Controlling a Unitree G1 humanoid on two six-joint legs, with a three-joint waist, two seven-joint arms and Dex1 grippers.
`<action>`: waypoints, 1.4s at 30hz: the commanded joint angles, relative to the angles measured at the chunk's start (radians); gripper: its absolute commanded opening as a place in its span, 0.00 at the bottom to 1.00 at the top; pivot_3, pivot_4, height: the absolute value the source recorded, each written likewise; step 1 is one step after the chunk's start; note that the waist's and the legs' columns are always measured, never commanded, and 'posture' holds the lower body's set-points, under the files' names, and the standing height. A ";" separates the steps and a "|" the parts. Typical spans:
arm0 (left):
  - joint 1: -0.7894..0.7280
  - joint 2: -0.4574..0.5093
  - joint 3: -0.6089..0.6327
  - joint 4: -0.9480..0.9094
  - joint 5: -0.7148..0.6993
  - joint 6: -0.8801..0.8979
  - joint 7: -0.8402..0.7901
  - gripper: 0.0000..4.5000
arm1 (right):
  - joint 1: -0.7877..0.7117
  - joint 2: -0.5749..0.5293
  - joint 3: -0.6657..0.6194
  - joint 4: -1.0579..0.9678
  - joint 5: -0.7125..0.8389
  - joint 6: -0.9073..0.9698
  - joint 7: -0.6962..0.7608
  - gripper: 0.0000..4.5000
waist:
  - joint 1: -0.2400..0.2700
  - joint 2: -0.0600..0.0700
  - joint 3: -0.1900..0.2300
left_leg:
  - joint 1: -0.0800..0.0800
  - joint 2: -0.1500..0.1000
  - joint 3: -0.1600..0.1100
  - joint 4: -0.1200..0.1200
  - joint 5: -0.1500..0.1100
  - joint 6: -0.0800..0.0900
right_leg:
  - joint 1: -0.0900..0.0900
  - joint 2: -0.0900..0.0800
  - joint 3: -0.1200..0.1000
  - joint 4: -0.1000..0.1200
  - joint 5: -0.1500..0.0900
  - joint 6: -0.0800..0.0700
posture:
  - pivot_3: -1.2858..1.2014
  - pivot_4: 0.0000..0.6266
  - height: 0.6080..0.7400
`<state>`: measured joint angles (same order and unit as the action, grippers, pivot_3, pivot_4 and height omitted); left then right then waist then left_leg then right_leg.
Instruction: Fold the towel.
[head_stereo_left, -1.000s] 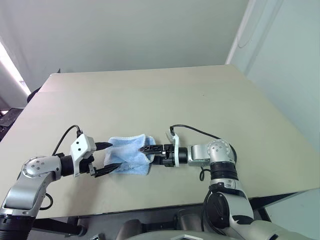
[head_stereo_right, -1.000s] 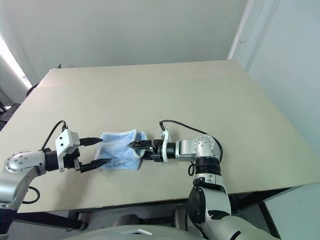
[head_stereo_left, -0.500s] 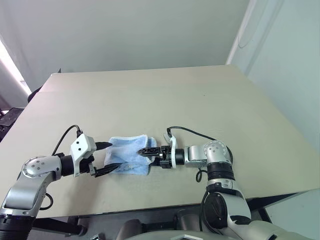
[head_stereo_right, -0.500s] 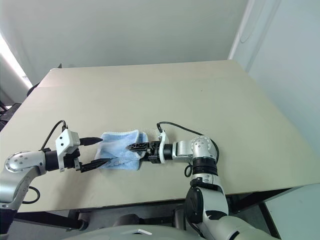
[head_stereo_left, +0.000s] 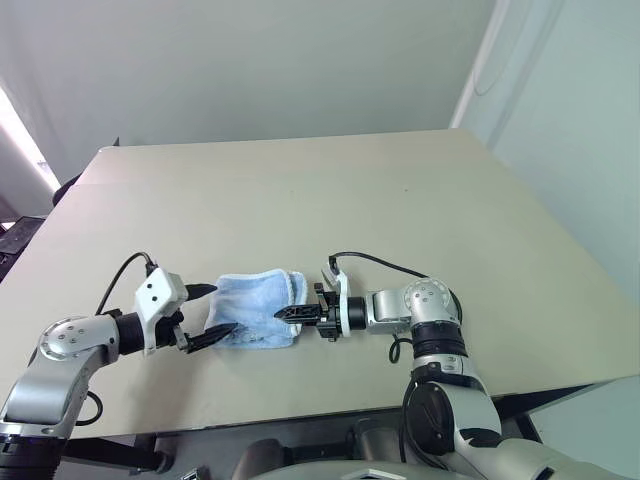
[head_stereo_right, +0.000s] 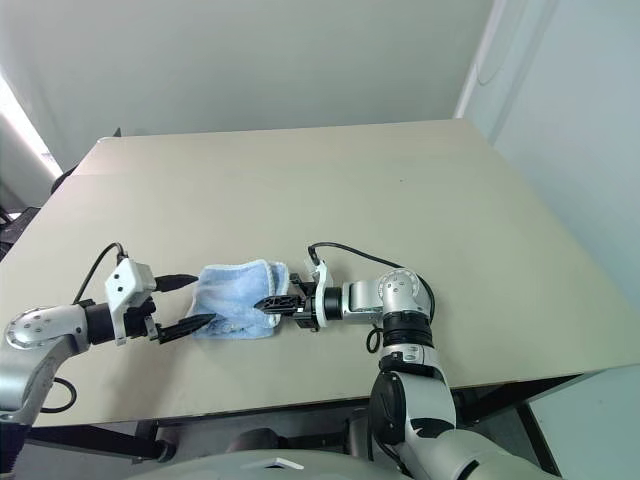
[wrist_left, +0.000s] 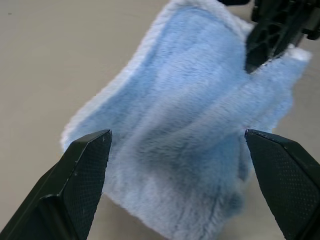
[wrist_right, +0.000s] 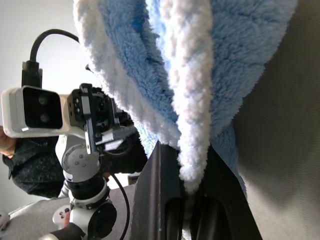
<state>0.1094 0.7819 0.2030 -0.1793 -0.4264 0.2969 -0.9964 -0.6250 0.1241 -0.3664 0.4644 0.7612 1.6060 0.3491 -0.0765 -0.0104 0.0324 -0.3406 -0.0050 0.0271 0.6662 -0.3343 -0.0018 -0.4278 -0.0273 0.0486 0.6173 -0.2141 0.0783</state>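
The light blue towel lies bunched on the tan table, near its front edge, between my two grippers. My right gripper reaches in from the right and is shut on the towel's white-edged near right border; in the right wrist view the folded edge is pinched between the black fingers. My left gripper stands open at the towel's left end, one finger on either side of it and no cloth pinched. The left wrist view shows the towel between the spread fingertips, with the right gripper beyond.
The table's front edge runs close below both arms. A black cable loops over my right wrist. A pale wall stands behind the table, and bare tabletop stretches beyond the towel toward it.
My right gripper has closed on the towel's right edge, which now curls up around its fingers. The left gripper stays open at the left end.
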 joint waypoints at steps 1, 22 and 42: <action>0.027 0.001 0.112 -0.049 -0.068 0.034 0.024 1.00 | -0.100 0.048 -0.039 0.003 0.035 -0.029 0.009 0.00 | -0.001 0.000 0.000 | 0.000 0.000 0.000 0.000 0.000 0.000 | 0.000 0.000 0.000 0.000 0.000 0.000 | 0.52 0.00 1.00; 0.328 -0.103 0.303 -0.064 -0.107 0.072 0.122 1.00 | -0.541 -0.100 0.011 0.690 -0.205 -0.821 0.221 0.00 | -0.027 0.003 0.002 | -0.001 0.000 -0.001 -0.002 0.000 -0.001 | 0.000 -0.003 -0.001 -0.004 0.000 0.000 | 0.52 0.00 1.00; 0.253 -0.091 0.277 -0.008 -0.083 0.071 0.112 1.00 | -0.480 -0.138 0.014 0.745 -0.297 -0.821 0.272 0.88 | -0.028 0.003 0.003 | -0.003 0.000 -0.002 -0.003 0.000 -0.001 | -0.003 -0.004 -0.001 -0.003 0.000 -0.002 | 0.52 0.00 1.00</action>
<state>0.3736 0.6722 0.4808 -0.1887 -0.5172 0.3840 -0.8760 -1.0988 0.0063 -0.3448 1.2484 0.4552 0.7614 0.5979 -0.1041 -0.0070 0.0354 -0.3440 -0.0050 0.0252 0.6628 -0.3348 -0.0029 -0.4308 -0.0316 0.0476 0.6146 -0.2141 0.0754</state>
